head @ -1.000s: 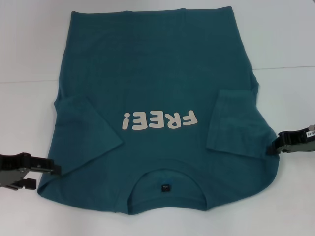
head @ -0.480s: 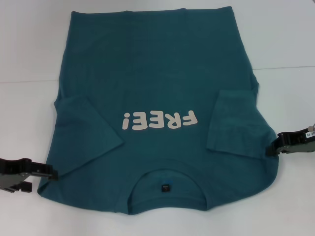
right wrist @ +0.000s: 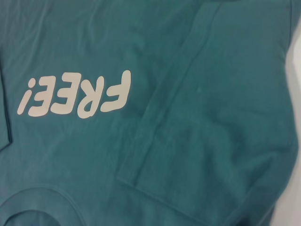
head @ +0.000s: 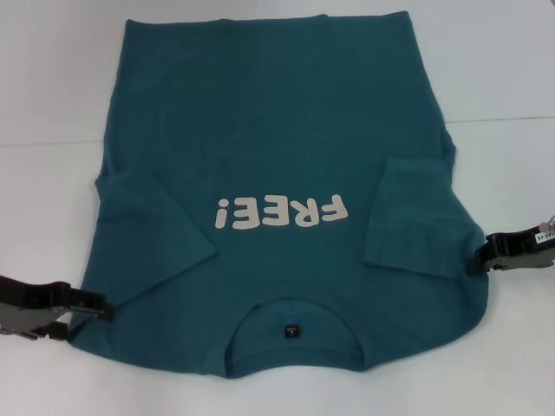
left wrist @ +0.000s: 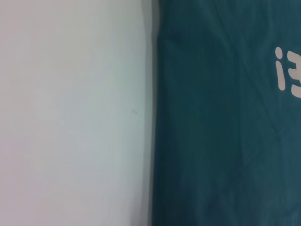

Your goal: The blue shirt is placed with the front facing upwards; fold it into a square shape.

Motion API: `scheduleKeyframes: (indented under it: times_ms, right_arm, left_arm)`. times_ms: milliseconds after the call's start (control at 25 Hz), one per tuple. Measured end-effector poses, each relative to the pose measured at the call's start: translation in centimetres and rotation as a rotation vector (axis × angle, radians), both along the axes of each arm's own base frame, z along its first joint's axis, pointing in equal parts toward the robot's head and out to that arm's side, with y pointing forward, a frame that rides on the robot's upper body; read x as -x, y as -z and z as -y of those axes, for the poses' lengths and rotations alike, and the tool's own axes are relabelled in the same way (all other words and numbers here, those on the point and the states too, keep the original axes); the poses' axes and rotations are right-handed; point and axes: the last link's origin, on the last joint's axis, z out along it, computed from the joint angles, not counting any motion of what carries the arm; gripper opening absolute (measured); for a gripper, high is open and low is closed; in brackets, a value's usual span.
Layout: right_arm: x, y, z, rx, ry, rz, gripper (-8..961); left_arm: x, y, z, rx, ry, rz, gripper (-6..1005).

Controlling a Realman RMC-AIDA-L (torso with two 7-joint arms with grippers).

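Flanking the blue shirt (head: pixel 277 156), left tool (head: pixel 97 305) and right tool (head: pixel 475 260) touch its shoulders.

The blue shirt (head: pixel 277 156) is soft, matt cloth, faintly creased, its white lettering (head: pixel 282 211) smoother and flat. At six o'clock sits a small dark woven-looking tag (head: pixel 293 330). The table (head: pixel 503 61) looks smooth, matt white.

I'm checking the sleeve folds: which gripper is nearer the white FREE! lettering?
Right, narrowly. The left gripper sits at the blue shirt's shoulder edge, below and left of the FREE! lettering; the right gripper touches the opposite edge, beyond the folded-in sleeve.
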Motion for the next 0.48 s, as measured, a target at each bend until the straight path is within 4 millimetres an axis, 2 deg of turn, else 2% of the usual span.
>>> scheduleKeyframes:
  times_ms: [480]
  right_arm:
    - [0.09,0.15,-0.02,0.001,-0.005,-0.001,41]
  left_arm:
    - [0.37,-0.20,-0.17,-0.009,0.000,-0.032,871]
